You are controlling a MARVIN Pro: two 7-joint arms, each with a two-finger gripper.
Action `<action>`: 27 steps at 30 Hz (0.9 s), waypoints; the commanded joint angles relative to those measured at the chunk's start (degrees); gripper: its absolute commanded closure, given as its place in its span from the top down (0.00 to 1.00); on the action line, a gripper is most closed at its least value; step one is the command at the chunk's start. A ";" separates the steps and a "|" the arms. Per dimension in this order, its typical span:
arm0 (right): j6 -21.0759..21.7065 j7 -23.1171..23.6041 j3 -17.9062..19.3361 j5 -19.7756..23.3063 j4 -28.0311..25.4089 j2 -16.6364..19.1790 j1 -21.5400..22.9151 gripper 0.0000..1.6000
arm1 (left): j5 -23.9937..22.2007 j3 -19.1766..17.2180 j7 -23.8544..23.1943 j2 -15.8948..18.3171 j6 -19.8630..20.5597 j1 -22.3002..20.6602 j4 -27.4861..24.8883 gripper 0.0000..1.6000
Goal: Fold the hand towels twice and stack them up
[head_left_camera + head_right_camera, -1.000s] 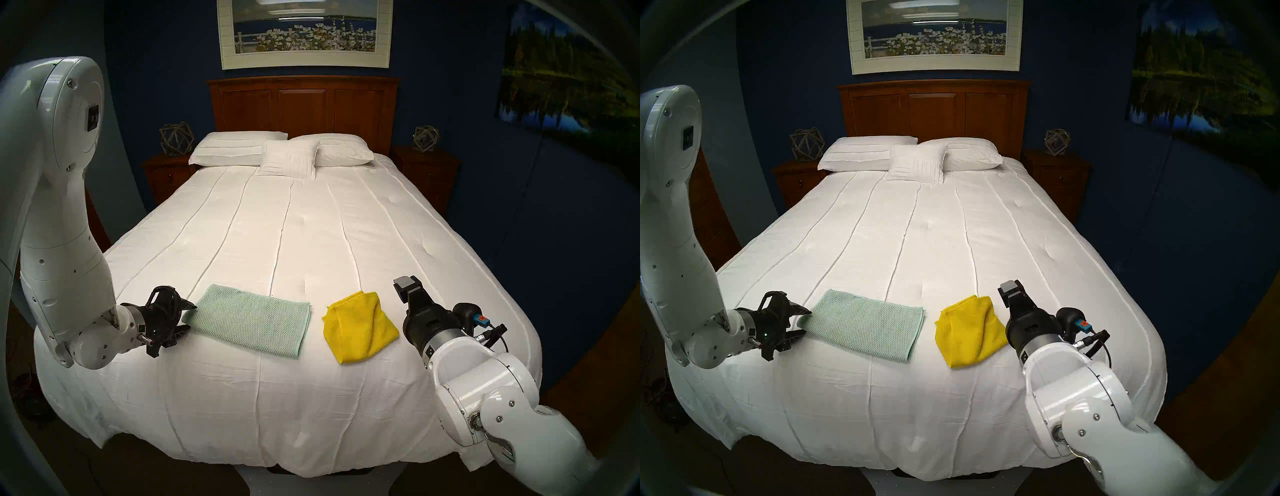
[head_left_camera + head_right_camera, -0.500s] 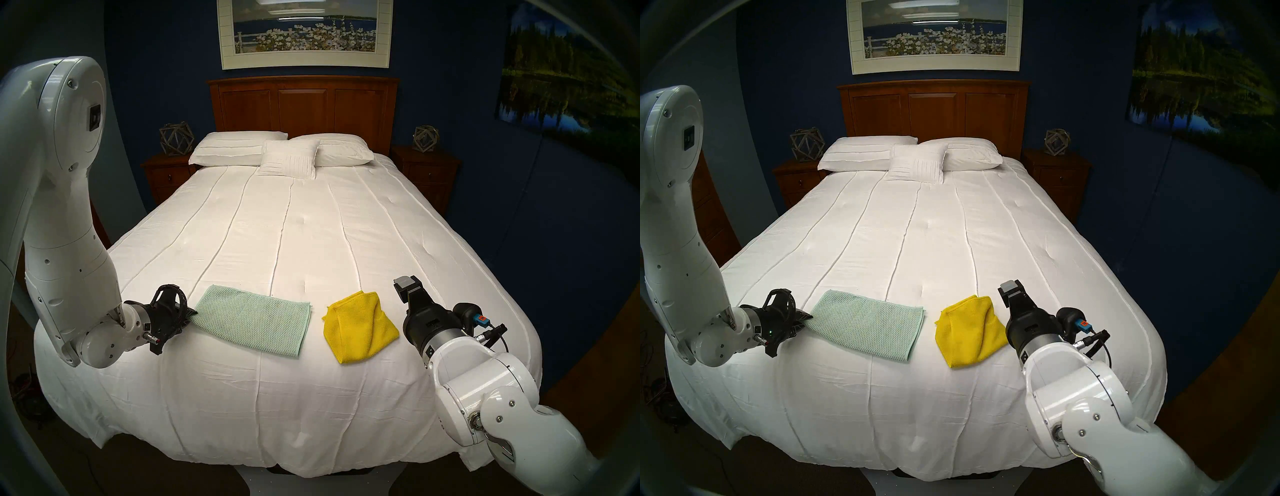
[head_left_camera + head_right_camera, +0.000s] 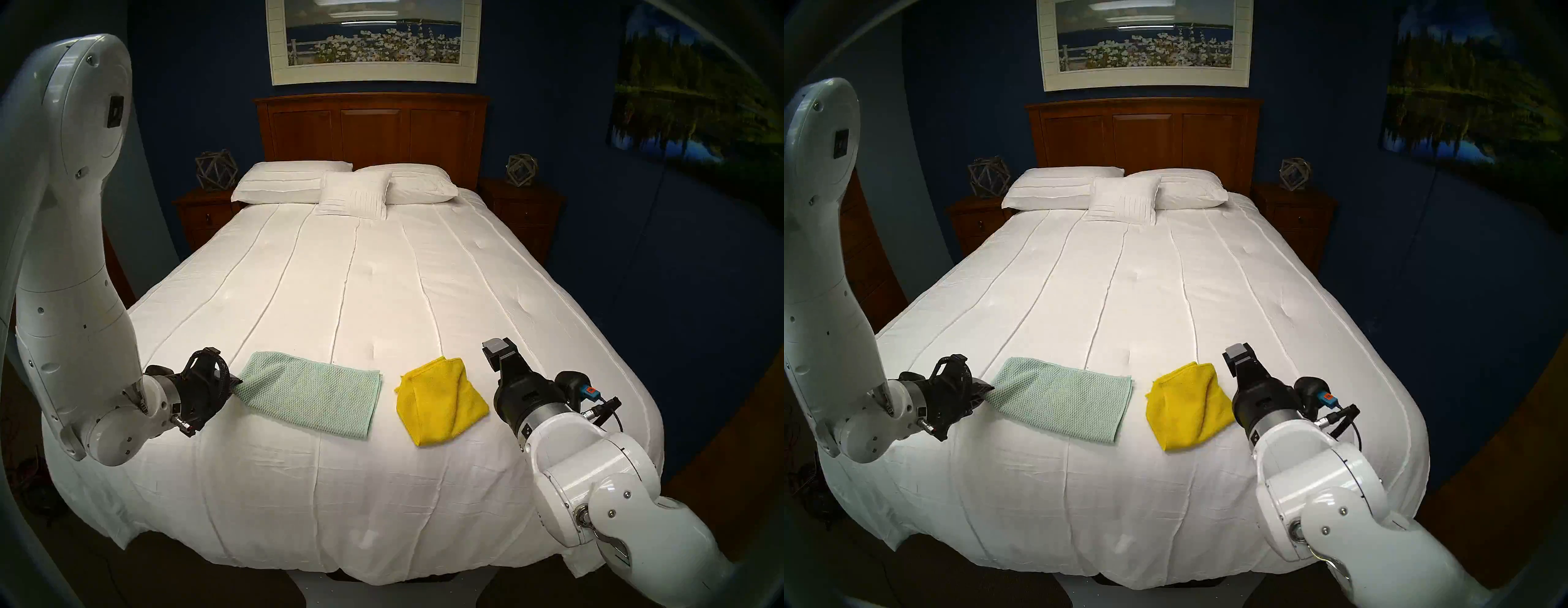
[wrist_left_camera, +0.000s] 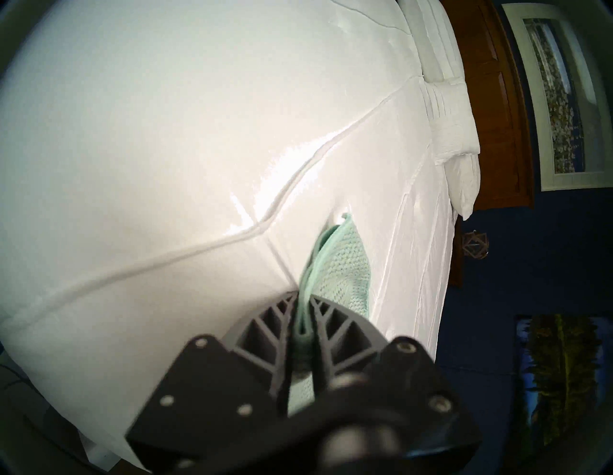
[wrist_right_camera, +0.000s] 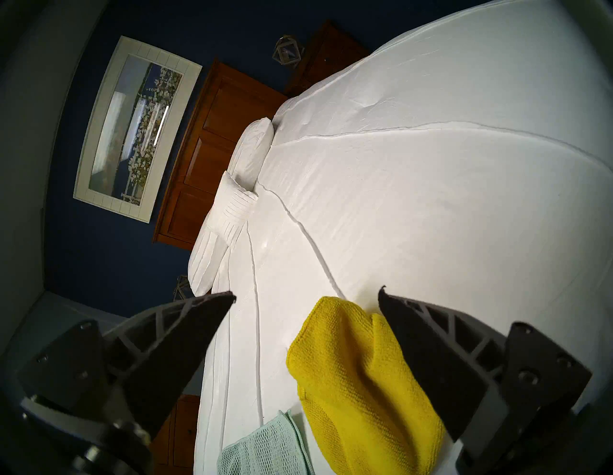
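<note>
The mint-green waffle hand towel (image 3: 314, 395) (image 3: 1064, 399) lies folded as a long rectangle on the near left of the white bedspread (image 3: 360, 297). My left gripper (image 3: 235, 384) (image 4: 302, 298) is shut on its left end, which is bunched and raised slightly off the bed. The yellow hand towel (image 3: 441, 403) (image 5: 358, 381) lies loosely folded to its right, apart from it. Just right of the yellow towel, my right gripper (image 3: 496, 365) (image 5: 307, 292) stands open and holds nothing. One of its fingers is close above the yellow towel's right edge.
Three white pillows (image 3: 352, 187) lean at the wooden headboard (image 3: 373, 127). Dark nightstands (image 3: 203, 216) (image 3: 526, 208) with wire ornaments flank the bed. The bedspread drops off at the near edge and both sides.
My left gripper went from open around the mint towel's left end to shut on it, and that end now lifts and puckers. The left elbow rose. The right arm stayed still.
</note>
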 commanded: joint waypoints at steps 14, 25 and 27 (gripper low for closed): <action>0.04 0.45 -0.14 0.14 -1.30 -0.12 0.18 1.00 | 1.21 -4.21 -3.86 -4.50 -5.55 -5.61 -6.87 0.39; 0.03 0.47 -0.14 0.16 -1.30 -0.11 0.18 1.00 | 1.05 -8.29 -4.56 -5.38 -8.31 -5.48 -10.04 0.36; 0.02 0.47 -0.14 0.16 -1.30 -0.10 0.18 1.00 | 1.08 -8.69 -4.59 -5.44 -8.65 -5.46 -10.32 0.36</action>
